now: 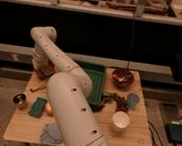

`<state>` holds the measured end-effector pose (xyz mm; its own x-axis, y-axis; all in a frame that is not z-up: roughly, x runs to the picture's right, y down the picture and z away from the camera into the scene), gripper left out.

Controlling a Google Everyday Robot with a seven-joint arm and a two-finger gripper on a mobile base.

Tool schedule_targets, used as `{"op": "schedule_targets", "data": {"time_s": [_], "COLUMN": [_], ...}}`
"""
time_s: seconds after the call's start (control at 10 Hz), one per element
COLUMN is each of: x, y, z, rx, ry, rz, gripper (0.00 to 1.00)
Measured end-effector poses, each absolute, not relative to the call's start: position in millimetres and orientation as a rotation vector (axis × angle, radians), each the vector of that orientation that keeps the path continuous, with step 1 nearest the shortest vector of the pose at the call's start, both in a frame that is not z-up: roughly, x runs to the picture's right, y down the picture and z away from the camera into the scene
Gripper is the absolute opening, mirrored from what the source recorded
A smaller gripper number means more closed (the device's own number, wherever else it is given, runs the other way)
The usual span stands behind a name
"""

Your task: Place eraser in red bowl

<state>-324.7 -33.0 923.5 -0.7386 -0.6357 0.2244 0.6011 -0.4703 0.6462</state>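
Reaching down at the table's point(131, 136) far left corner, the gripper point(43, 70) sits over the eraser point(46, 72); whether it grips it, I cannot tell. Nearer, a teal pad point(37, 107) lies flat, with a small orange object point(48, 109) just beside it, partly hidden behind the arm point(68, 100).

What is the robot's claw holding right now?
That cannot be told. The gripper is down at the table's far left corner, right over a flat dark block, maybe the eraser, but any grip is hidden.
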Motion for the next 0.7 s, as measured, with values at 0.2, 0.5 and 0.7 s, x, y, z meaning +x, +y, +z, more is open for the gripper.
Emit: {"op": "schedule_targets", "data": {"time_s": [0.2,0.5,0.7], "x": [-324.7,-324.7,-324.7], "y": [-33.0,-33.0,-33.0], "z": [923.5,923.5,923.5], "rx": [0.061,0.061,0.061], "ry": [-0.946,-0.946,-0.946], "rz": [-2.209,-2.209,-2.209], "gripper": [0.03,0.43,0.59]}}
